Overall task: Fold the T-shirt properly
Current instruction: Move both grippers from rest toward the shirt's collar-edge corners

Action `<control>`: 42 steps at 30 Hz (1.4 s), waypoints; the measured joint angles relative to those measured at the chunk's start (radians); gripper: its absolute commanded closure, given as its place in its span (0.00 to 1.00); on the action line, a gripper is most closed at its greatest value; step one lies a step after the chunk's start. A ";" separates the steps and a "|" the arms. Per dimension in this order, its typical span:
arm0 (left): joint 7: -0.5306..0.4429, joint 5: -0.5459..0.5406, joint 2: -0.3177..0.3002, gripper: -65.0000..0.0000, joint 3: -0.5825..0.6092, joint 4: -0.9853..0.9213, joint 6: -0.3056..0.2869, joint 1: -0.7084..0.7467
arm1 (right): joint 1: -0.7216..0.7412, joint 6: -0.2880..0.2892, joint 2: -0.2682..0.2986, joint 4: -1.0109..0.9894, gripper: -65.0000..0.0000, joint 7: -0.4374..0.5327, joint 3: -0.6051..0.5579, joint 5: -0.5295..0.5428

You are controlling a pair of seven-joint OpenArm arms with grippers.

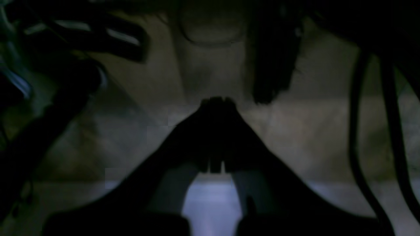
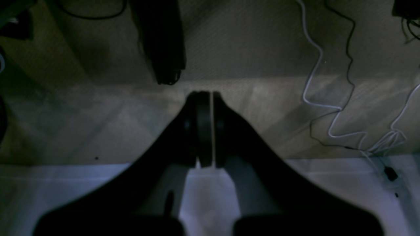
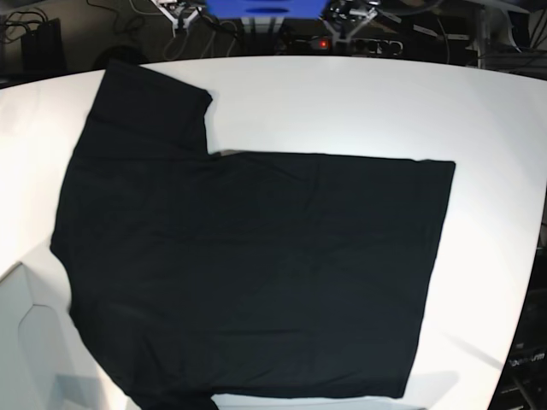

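Observation:
In the base view the black T-shirt [image 3: 248, 273] lies flat on the white table [image 3: 359, 102]. One sleeve [image 3: 154, 107] points to the far left, and the straight hem runs down the right side. Its lower left part reaches the table's near edge. Neither wrist view shows the shirt. My left gripper [image 1: 216, 100] is shut with nothing in it, hanging over a strip of white table edge and dim floor. My right gripper [image 2: 205, 95] is also shut and empty, in the same kind of spot. I cannot make out either gripper in the base view.
White and black cables [image 2: 331, 108] trail over the floor on the right of the right wrist view. A dark post [image 2: 164, 42] stands ahead of that gripper. More cables [image 1: 370, 137] hang at the right of the left wrist view. Equipment [image 3: 342, 21] crowds the table's far edge.

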 measured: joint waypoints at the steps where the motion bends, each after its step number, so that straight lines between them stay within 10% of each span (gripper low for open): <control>1: 0.006 0.001 -0.009 1.00 -0.001 0.044 0.000 0.025 | -0.034 0.000 0.001 0.050 1.00 0.000 0.000 -0.002; 15: 0.014 -0.004 -0.138 1.00 -0.001 0.796 0.003 0.510 | -0.544 0.011 0.061 0.883 1.00 -0.116 0.001 0.005; 27: 0.018 -0.324 -0.353 1.00 -0.013 1.339 0.009 0.827 | -0.872 0.015 0.103 1.413 1.00 -0.129 0.005 0.007; 37: 0.024 -0.331 -0.296 1.00 -0.258 1.598 0.003 0.874 | -0.912 0.015 0.113 1.702 0.99 -0.127 0.096 0.006; 42: 0.038 -0.336 -0.286 0.92 -0.286 1.648 0.004 0.828 | -0.834 0.015 0.110 1.701 0.74 -0.128 0.137 0.004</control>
